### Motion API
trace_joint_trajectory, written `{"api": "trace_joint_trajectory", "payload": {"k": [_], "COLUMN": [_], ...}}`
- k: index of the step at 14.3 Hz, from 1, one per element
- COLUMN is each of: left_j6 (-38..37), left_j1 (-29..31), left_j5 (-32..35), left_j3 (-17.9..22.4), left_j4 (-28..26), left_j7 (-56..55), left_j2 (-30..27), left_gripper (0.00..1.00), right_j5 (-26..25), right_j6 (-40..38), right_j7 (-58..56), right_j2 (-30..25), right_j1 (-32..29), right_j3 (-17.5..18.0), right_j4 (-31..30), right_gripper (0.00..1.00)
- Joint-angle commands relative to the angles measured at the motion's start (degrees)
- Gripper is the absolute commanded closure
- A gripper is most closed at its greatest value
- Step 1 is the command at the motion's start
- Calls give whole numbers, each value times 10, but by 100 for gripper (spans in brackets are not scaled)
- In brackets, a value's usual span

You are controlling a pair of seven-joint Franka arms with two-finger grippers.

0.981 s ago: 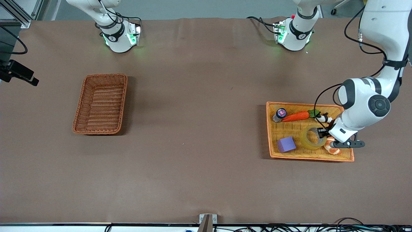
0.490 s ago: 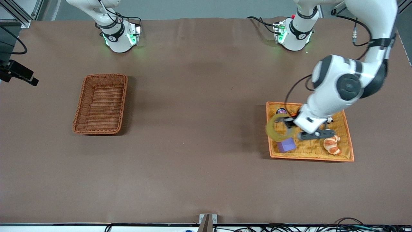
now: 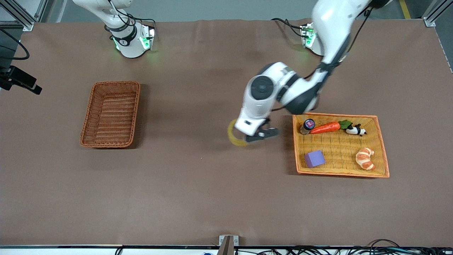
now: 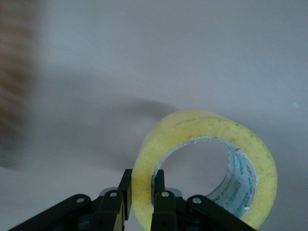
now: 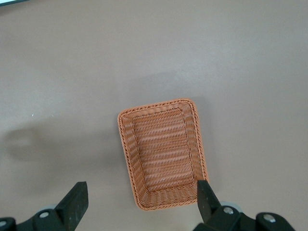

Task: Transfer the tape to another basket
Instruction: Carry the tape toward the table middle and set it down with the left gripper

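Note:
My left gripper (image 3: 243, 136) is shut on the wall of the yellowish tape (image 3: 233, 136), holding it about flat in the air over the bare table, between the orange tray and the basket. In the left wrist view the fingers pinch the tape (image 4: 192, 127) at its rim, at my left gripper (image 4: 143, 186). The reddish-brown wicker basket (image 3: 112, 83) stands empty toward the right arm's end. My right gripper (image 5: 142, 202) is open and empty, high over the basket (image 5: 156, 106); it shows at the left edge of the front view.
The shallow orange-yellow tray (image 3: 339, 147) at the left arm's end holds a purple block (image 3: 315, 158), a croissant (image 3: 364, 158), a toy carrot (image 3: 325, 127), a small panda (image 3: 355, 130) and a small bottle (image 3: 308, 125).
My left gripper has lifted the tape out of the orange tray and carried it toward the right arm's end, now over bare table. The right arm has not moved.

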Motion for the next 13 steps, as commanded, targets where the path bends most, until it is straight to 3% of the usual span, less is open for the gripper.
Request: {"api": "trace_joint_trajectory", "payload": {"k": [1, 5, 6, 7, 8, 9, 11, 13], "left_j6": [16, 64, 66, 67, 67, 67, 60, 49], "left_j1": [-32, -56, -56, -56, -56, -55, -40, 13], "left_j5": [8, 7, 7, 9, 12, 17, 44, 91], "left_j3": [4, 4, 4, 4, 5, 5, 6, 3], "left_j4": [82, 82, 82, 82, 82, 82, 82, 78], "left_j7": [-23, -36, -36, -32, -30, -29, -26, -7], "left_j2": [77, 110, 112, 112, 112, 108, 82, 38], "left_gripper": [100, 94, 75, 62, 26, 1, 0, 0], "right_j5": [12, 12, 12, 12, 12, 12, 12, 12], "right_j6": [-4, -4, -4, -4, -4, -4, -4, 2], "right_j7": [-6, -5, -5, -5, -5, -4, 4, 3], "right_j2": [-6, -6, -6, -6, -6, -5, -1, 14], "right_j1": [-1, 0, 0, 0, 1, 3, 16, 54], "right_j3": [0, 0, 0, 0, 0, 0, 2, 6], "right_j4": [-2, -2, -3, -3, -3, -3, -8, -9], "right_gripper": [0, 0, 0, 0, 0, 0, 0, 0]}}
